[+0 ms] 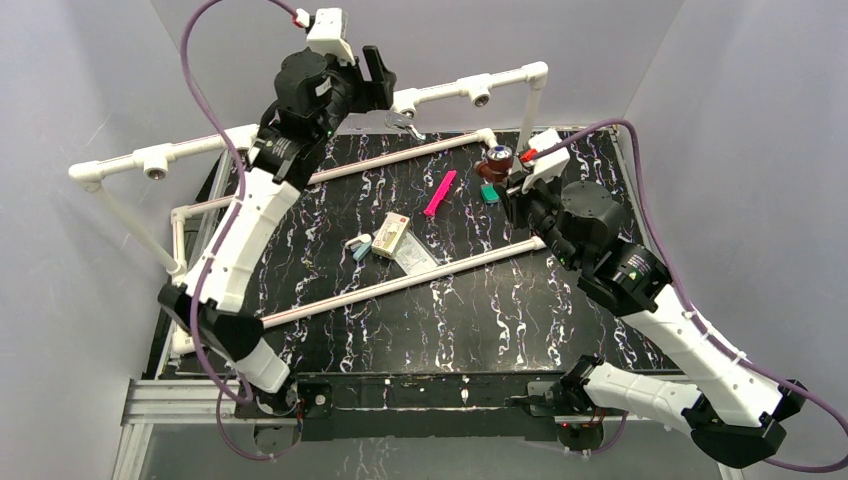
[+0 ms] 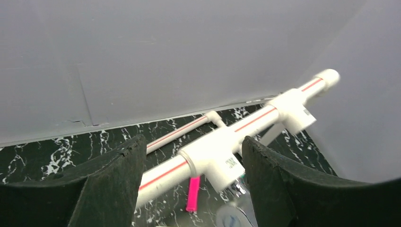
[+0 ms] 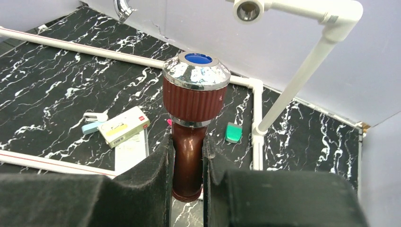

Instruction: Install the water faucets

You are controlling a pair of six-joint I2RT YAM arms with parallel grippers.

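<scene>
My right gripper [image 3: 187,142] is shut on the spout of the dark reddish-brown water faucet [image 3: 195,94], held upright with its chrome, blue-centred cap on top; in the top view the faucet [image 1: 497,160] hangs over the table's back right, below an open tee socket [image 3: 248,9]. The silver water faucet [image 1: 403,122] hangs under a tee [image 1: 405,100] on the raised back pipe. My left gripper [image 1: 378,72] is at that tee. In the left wrist view its fingers stand wide apart on either side of the tee [image 2: 222,156], with a chrome glint of the silver faucet [image 2: 238,187] below it.
A white pipe frame [image 1: 150,160] runs along the back, with another socket [image 1: 480,95] and an upright [image 3: 302,75]. Low pipes [image 1: 400,285] cross the black marbled table. A pink strip [image 1: 440,193], a small box [image 1: 390,235], a green piece [image 1: 490,195] and a pale blue piece [image 1: 358,246] lie mid-table.
</scene>
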